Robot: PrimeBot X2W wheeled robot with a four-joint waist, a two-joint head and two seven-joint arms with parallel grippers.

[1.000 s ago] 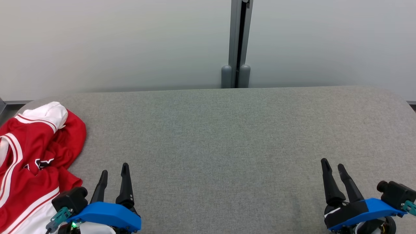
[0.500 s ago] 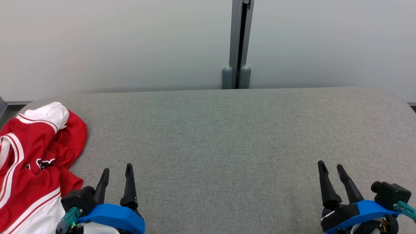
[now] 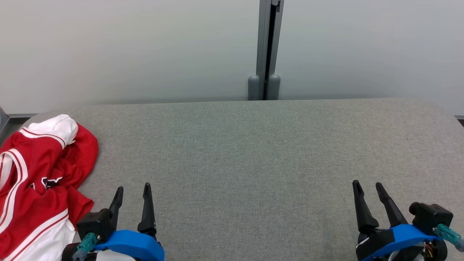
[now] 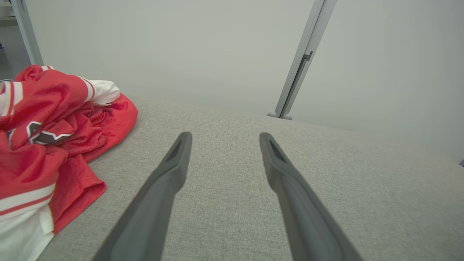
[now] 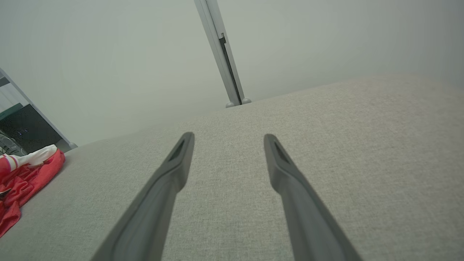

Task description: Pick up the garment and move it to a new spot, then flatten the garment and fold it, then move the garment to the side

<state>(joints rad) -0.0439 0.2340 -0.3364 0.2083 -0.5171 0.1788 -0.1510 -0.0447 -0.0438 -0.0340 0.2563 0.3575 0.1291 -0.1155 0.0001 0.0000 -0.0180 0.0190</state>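
A crumpled red garment (image 3: 40, 174) with white stripes and a white sleeve lies bunched at the left end of the grey table (image 3: 253, 152). The same garment (image 4: 43, 134) fills the left side of the left wrist view, and the garment (image 5: 21, 174) sits far left in the right wrist view. My left gripper (image 3: 133, 189) stands open just right of the garment, not touching it, nothing between its fingers. At the lower right my right gripper (image 3: 367, 185) is open and empty, far from the garment.
A pale wall with a grey vertical post (image 3: 267, 50) runs behind the table's far edge. The table's rounded left corner lies under the garment. A dark shelf or cabinet (image 5: 21, 130) shows beyond the table's left end.
Both grippers have drawn back a little toward the bottom of the head view, the left one also shifting slightly right. The garment lies as before.
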